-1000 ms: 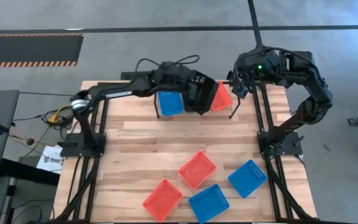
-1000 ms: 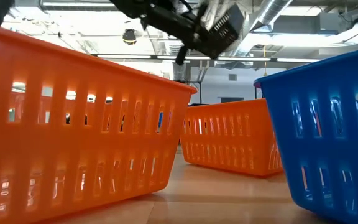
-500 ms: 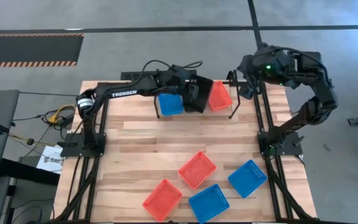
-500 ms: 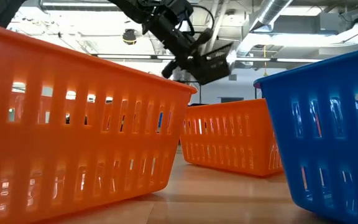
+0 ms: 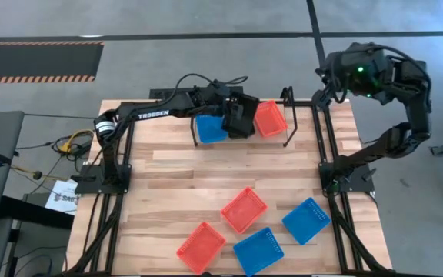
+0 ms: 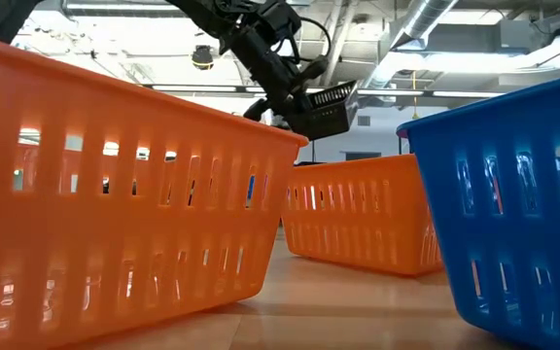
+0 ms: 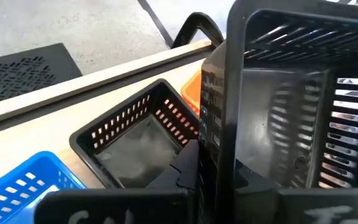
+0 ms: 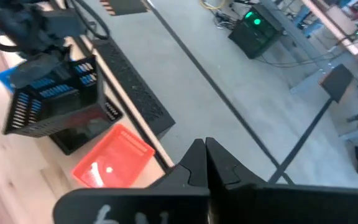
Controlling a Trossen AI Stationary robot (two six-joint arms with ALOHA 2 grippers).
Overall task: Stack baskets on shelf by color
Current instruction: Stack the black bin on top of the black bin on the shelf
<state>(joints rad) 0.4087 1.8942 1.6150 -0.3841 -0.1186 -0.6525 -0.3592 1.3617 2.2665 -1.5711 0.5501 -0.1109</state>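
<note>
Two stacks were seen on the shelf (image 5: 286, 115), blue basket (image 5: 210, 128) and red basket (image 5: 269, 118); a black basket (image 5: 238, 117) was held tilted above another black one (image 7: 135, 140) by the clenched left gripper (image 5: 229, 110). Right gripper (image 8: 205, 163) was raised aside, clenched empty.

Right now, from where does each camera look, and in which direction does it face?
High: above the table, facing down; both arms show.
Low: at tabletop height, facing past red-orange baskets; left arm shows.
Left wrist: on the left arm, facing the held black basket.
Right wrist: faces past the shut right gripper.
All four share the black basket.
</note>
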